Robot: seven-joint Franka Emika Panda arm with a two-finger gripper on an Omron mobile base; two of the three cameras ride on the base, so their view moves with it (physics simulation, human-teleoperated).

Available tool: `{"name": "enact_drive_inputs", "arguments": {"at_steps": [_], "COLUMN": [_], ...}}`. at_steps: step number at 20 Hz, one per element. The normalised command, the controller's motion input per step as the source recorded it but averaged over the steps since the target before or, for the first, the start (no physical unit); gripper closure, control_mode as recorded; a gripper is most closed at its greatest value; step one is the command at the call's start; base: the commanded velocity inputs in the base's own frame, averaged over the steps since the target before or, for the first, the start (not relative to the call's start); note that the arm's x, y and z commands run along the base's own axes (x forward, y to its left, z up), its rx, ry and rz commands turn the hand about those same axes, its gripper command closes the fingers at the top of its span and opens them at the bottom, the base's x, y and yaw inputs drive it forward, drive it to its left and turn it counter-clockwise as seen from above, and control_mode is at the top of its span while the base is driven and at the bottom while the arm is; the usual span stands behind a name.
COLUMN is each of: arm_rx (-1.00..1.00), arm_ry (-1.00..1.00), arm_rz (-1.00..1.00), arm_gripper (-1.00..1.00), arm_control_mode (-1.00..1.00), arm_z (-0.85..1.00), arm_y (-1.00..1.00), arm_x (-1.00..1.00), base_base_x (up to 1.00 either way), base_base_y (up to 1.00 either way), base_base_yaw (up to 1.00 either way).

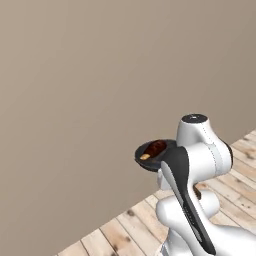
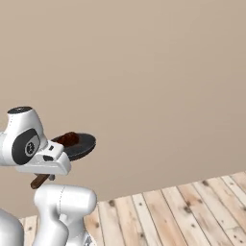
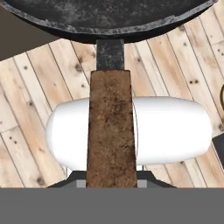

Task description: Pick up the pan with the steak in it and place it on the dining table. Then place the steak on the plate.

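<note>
Your gripper point(image 3: 111, 181) is clenched on the brown handle point(image 3: 110, 127) of the pan point(image 1: 150, 155), carried aloft with the steak point(image 1: 156, 148) loose inside, so keep the rigid, front-heavy pan level.

I see the pan point(image 3: 109, 17) as matt black metal, scuffed and speckled grey; below its bowl the handle point(image 3: 110, 131) looks like rough, mottled brown wood. Under it, the floor point(image 3: 39, 87) is pale knotted planks.
</note>
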Motion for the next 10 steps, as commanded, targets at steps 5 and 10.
{"name": "enact_drive_inputs", "arguments": {"at_steps": [5,10], "arm_rx": [0.0,0.0], "arm_ry": [0.0,0.0], "arm_rz": [0.0,0.0], "arm_gripper": [1.0,1.0], "arm_control_mode": [1.0,1.0], "arm_z": [0.0,0.0], "arm_y": [0.0,0.0], "arm_x": [0.0,0.0], "base_base_x": [0.05,0.05], "base_base_y": [0.0,0.01], "base_base_yaw": [-0.48,-0.48]}}
